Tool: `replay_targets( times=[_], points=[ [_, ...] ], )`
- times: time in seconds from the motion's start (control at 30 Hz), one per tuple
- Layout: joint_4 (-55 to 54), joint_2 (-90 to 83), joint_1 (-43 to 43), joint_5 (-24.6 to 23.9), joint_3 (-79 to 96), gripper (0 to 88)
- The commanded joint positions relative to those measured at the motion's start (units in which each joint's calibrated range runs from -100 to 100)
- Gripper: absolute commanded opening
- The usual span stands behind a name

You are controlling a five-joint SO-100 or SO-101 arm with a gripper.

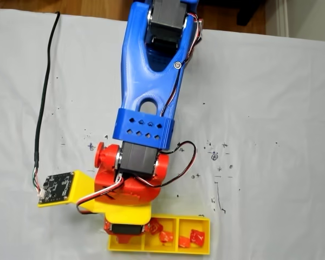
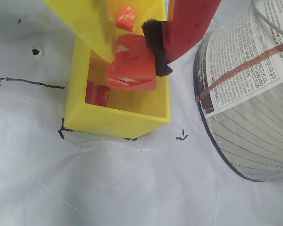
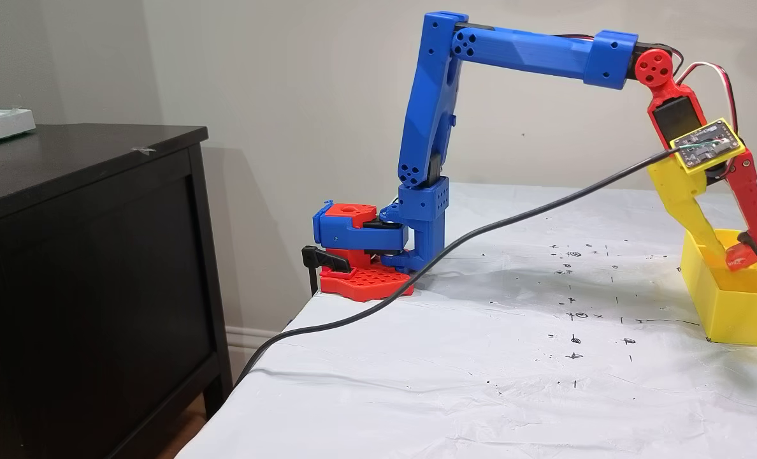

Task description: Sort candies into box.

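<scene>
The yellow box (image 3: 732, 306) stands at the table's right end in a fixed view. My gripper (image 3: 732, 252) hangs in its nearest compartment, shut on a red-orange candy (image 3: 740, 257). In the wrist view the gripper (image 2: 137, 54) presses that candy (image 2: 129, 70) between the yellow finger and the red finger's black pad, well above the compartment floor. A red candy (image 2: 97, 93) lies on that floor, and an orange candy (image 2: 126, 18) shows farther back. In a fixed view from above, the box (image 1: 206, 250) holds two candies (image 1: 165, 236) in the middle compartment and two more (image 1: 197, 236) in the right one.
A round container with a printed warning label stands close beside the box on the right of the wrist view. A black cable (image 3: 480, 233) runs from the wrist across the table. A dark cabinet (image 3: 85, 268) stands beyond the table's left edge. Ink marks dot the white cover.
</scene>
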Motion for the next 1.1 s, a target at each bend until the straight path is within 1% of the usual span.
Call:
replay_targets(
  times=[0.0,0.03,0.07,0.13,0.27,0.43,0.57,0.63,0.73,0.8,0.83,0.87,1.07],
  points=[
    [0.4,-1.1,-1.3,0.9,-5.6,1.9],
    [0.8,-1.1,-1.4,1.2,-5.6,7.1],
    [1.1,-1.1,-1.5,1.5,-5.6,10.5],
    [1.4,-1.3,-1.8,2.2,-5.1,11.5],
    [1.2,-2.3,-2.0,2.9,-3.5,23.9],
    [1.5,-3.0,-2.0,3.0,-2.7,28.3],
    [1.7,-3.5,-1.7,2.9,-2.6,29.3],
    [1.8,-4.1,-1.5,2.9,-2.5,28.2],
    [1.6,-5.5,-1.4,3.0,-1.9,19.1],
    [1.3,-6.5,-1.3,2.9,-1.3,11.6],
    [0.9,-7.1,-1.3,2.6,-1.0,4.6],
    [0.9,-7.7,-1.2,2.6,-0.7,0.8],
    [0.1,-17.4,-2.0,1.8,7.6,0.2]
  ],
)
